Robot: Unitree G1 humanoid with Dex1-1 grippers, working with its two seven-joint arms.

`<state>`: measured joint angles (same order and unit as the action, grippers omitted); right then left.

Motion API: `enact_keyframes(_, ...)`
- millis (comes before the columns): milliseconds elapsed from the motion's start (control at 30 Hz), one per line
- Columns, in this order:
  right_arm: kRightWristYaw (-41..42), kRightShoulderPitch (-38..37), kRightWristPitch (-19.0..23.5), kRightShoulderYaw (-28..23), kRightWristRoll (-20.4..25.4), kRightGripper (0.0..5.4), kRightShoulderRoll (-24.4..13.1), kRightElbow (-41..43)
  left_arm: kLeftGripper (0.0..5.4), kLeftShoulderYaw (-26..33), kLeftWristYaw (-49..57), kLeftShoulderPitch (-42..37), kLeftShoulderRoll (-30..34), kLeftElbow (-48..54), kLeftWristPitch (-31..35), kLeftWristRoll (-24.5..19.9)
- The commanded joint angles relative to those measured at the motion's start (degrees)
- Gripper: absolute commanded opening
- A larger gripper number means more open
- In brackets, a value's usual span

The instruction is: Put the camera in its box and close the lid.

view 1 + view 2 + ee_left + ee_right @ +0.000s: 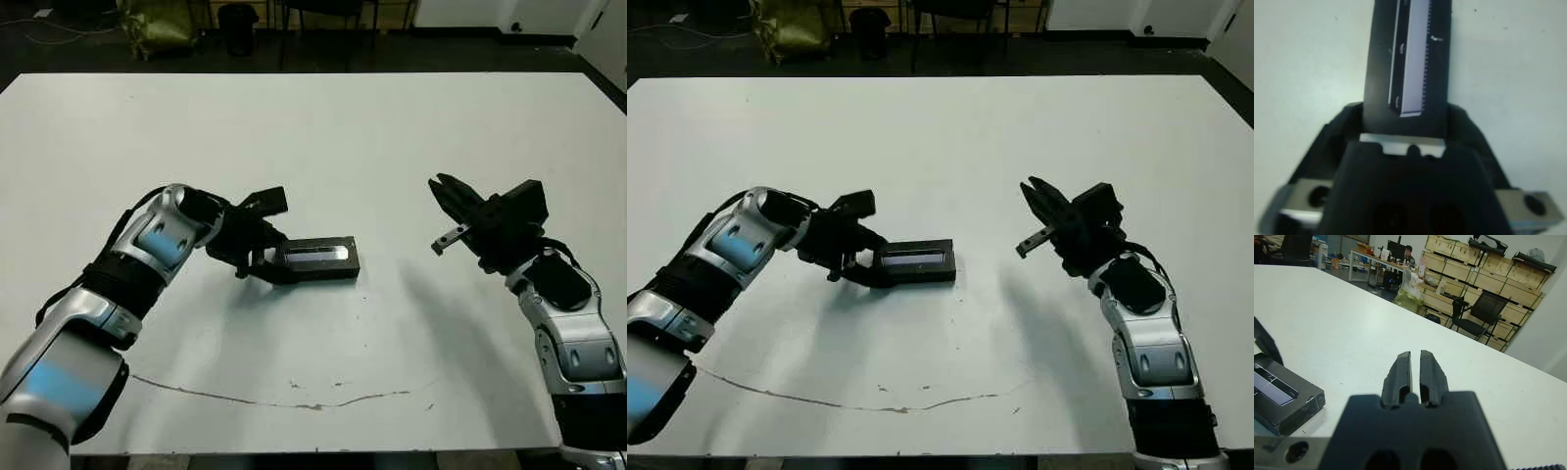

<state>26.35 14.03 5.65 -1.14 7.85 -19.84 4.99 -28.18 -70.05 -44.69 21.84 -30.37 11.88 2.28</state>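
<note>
The box (318,258) lies on the white table (323,137), a little left of centre. The lid (1418,54), black with a pale lilac strip, lies flat on top of it. The camera is hidden. My left gripper (266,257) is low at the box's left end, one finger on each side, shut on the box (1378,58). My right gripper (438,184) hangs above the table well to the right of the box. Its fingers (1400,372) are pressed together with nothing between them, and the box (1283,396) shows beside them.
A thin dark crack line (274,399) runs across the table near its front edge. Beyond the far edge are chairs and a yellow-green bag (157,24). Wooden crates (1474,274) and a seated person (1409,252) show far off in the right wrist view.
</note>
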Motion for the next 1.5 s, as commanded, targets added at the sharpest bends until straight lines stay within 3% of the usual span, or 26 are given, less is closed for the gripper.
enact_keyframes(33, 0.1, -0.9, 0.8, -0.2, -0.1, 0.00, -0.6, -0.1, 4.41, -1.1, -0.3, 2.7, 0.4, -1.0, -0.5, 1.9)
enact_keyframes(167, 0.3, -0.9, 0.1, -0.2, -0.1, 0.00, -0.7, -0.2, 5.36, -1.1, -0.8, 2.7, 0.4, -0.3, -1.2, 1.9)
enact_keyframes(533, 0.2, -0.8, 0.9, -0.1, 0.0, 0.00, -0.8, -0.1, 5.39, 0.3, -3.1, 2.7, 0.7, 0.8, 0.7, 0.2)
enact_keyframes(800, 0.3, -1.0, 0.6, -0.2, 0.0, 0.00, -0.8, -0.1, 5.39, 9.6, -3.2, 4.5, 2.0, 4.4, 2.3, -7.2)
enact_keyframes(933, 0.2, -1.0, 1.3, -0.2, 0.2, 0.00, -0.7, 0.0, 5.39, 15.9, 0.3, 7.0, 2.9, 10.7, 6.6, -11.7)
enact_keyframes(1067, 0.2, -1.1, 1.1, -0.2, 0.2, 0.00, -0.6, -0.3, 5.39, 21.6, 8.5, 11.1, 1.9, 18.1, 6.9, -14.5)
enact_keyframes(1300, 0.0, -1.1, 2.1, 0.3, -0.4, 0.00, -0.8, 0.6, 5.39, 24.0, 28.7, 18.7, -3.7, 28.0, 2.4, -11.0)
enact_keyframes(1400, 0.1, -1.1, 1.6, 0.4, -0.3, 0.00, -0.6, 0.3, 5.39, 24.1, 40.2, 23.9, -9.6, 33.4, 0.8, -8.7)
enact_keyframes(1500, -0.1, -1.3, 2.3, 0.5, -0.4, 0.00, -0.6, 0.7, 4.98, 22.7, 52.0, 29.9, -16.5, 38.2, -2.7, -4.9)
